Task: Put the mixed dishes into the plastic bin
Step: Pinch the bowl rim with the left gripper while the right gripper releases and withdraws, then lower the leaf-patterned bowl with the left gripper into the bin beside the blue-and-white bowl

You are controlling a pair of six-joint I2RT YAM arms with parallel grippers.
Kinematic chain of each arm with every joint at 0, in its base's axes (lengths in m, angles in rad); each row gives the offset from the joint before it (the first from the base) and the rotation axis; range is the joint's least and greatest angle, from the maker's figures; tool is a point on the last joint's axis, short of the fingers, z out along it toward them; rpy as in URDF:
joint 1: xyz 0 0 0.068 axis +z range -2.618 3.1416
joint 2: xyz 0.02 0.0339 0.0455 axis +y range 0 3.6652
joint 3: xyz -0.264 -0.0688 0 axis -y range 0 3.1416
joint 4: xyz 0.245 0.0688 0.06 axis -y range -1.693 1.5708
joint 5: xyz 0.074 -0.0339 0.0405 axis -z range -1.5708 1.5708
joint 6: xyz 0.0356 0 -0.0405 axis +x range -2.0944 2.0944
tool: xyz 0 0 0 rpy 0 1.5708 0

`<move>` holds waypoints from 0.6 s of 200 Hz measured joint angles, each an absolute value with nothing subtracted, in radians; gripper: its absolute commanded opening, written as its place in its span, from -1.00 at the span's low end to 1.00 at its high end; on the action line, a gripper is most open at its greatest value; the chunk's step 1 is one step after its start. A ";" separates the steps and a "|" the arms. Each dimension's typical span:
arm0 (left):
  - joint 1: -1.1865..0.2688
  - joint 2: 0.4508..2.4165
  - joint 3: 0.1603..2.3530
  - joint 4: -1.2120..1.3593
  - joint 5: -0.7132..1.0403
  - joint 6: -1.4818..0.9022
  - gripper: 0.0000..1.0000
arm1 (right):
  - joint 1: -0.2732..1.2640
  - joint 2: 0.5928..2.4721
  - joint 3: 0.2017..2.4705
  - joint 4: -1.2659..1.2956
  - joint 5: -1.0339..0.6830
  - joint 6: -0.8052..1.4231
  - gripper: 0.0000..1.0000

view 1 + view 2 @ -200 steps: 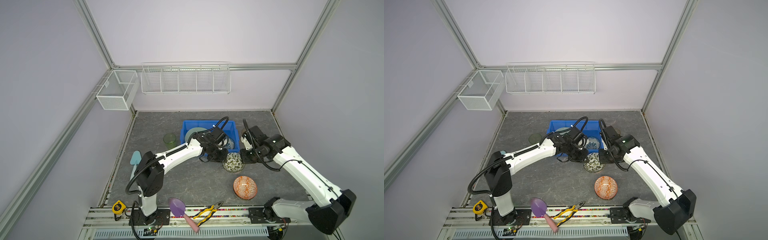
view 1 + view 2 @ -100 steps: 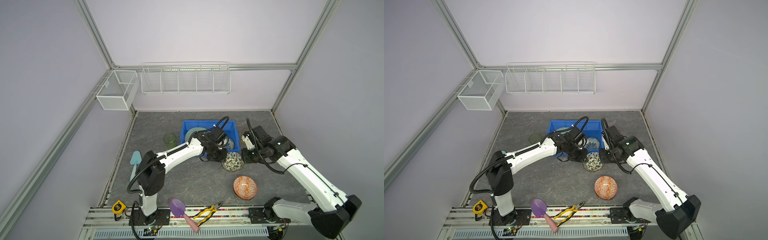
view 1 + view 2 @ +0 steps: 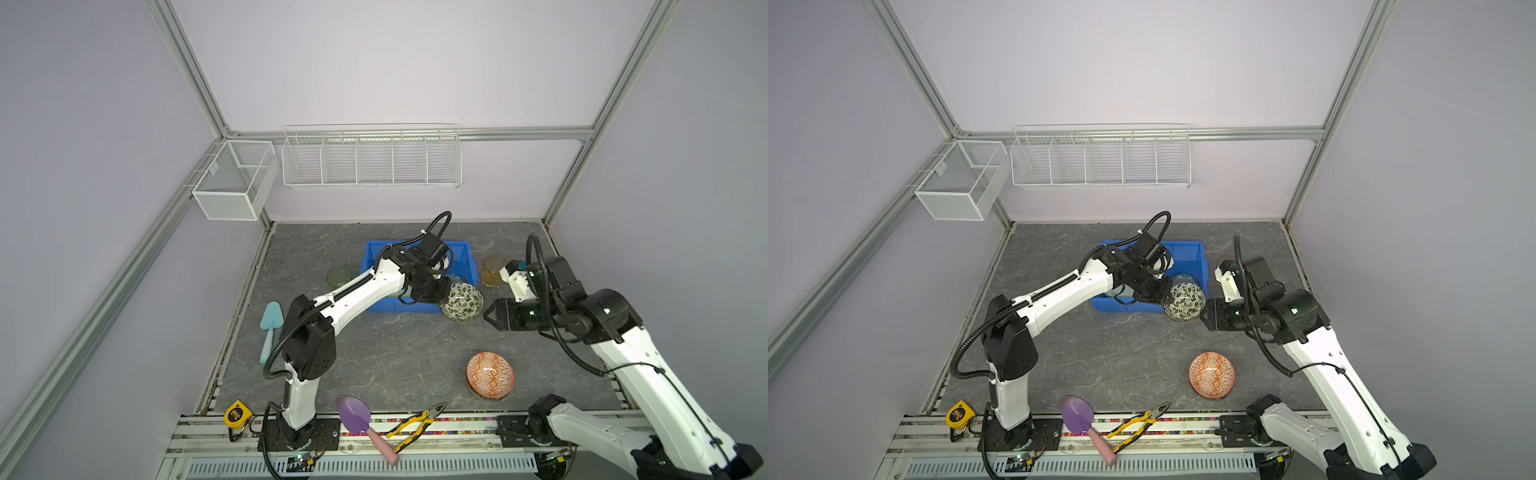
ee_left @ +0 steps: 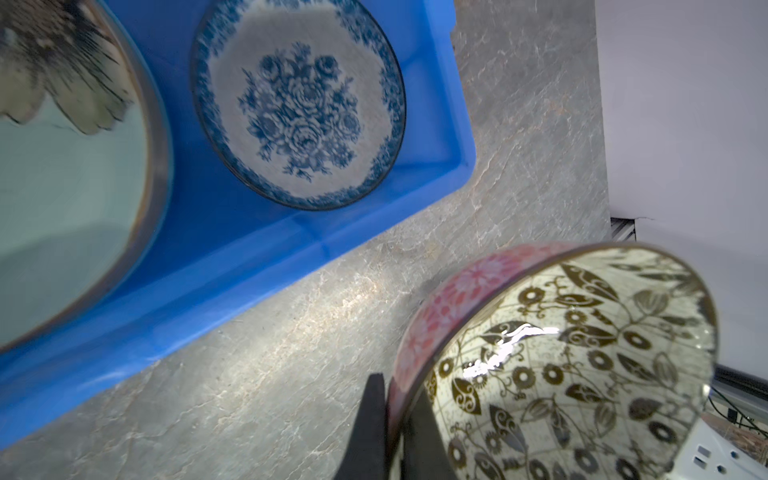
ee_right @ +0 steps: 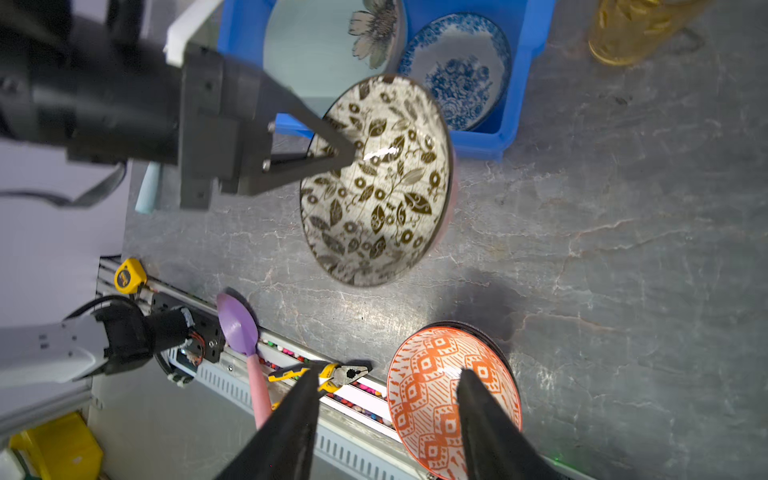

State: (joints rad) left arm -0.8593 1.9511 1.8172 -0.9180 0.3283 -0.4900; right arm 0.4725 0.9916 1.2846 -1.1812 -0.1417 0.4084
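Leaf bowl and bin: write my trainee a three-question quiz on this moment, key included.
1. True or false: the left gripper is clamped on the rim of the leaf bowl.
2. Which dish already lies inside the blue bin? A) amber tumbler B) blue floral bowl C) orange bowl
3. Short answer: how do the jaws of the right gripper stand, and what do they hold?

Key
1. True
2. B
3. Open, holding nothing
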 measured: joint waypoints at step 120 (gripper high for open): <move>-0.803 2.226 2.145 -0.971 0.221 -0.439 -1.00 | 0.458 0.802 1.185 -1.210 -0.261 0.426 0.53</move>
